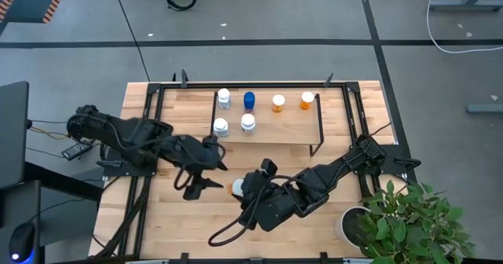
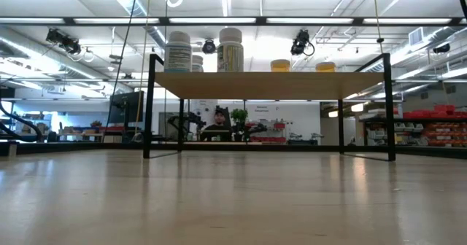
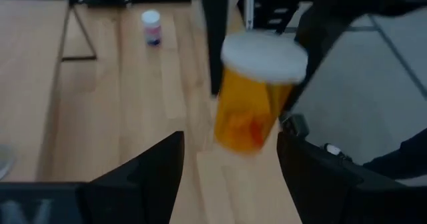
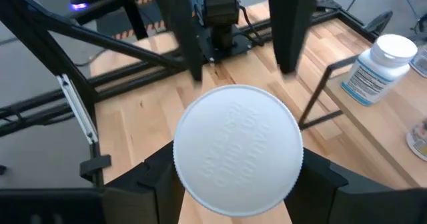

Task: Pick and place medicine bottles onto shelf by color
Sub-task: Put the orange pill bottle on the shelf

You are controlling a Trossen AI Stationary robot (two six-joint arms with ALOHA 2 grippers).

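Right gripper (image 4: pixel 233 184) was clenched on an orange bottle (image 3: pixel 250 94), its fingers (image 4: pixel 160 181) set against either side of the white cap as seen from its own wrist camera. Left gripper (image 1: pixel 206 172) hung just beside that bottle with its jaws parted and nothing between them; its wrist view showed the bottle upright directly ahead of the fingers (image 3: pixel 143 174).

Both grippers stood over the middle of the light-wood desk (image 1: pixel 157 217), near the front edge of the shelf (image 1: pixel 291 122). On the shelf stood three white bottles (image 1: pixel 224 98), one blue bottle (image 1: pixel 249 100) and two orange-bodied ones (image 1: pixel 278 103), all upright. A potted plant (image 1: pixel 409 217) sat at the desk's right front corner. Grey floor and cables surrounded the desk.

Only the left wrist view showed a further small bottle (image 3: pixel 152 27), white-capped, standing on the desk farther off. Only the low view showed the room behind: ceiling strip lights, racks, and a person (image 2: pixel 218 121) in the distance beneath the shelf board.
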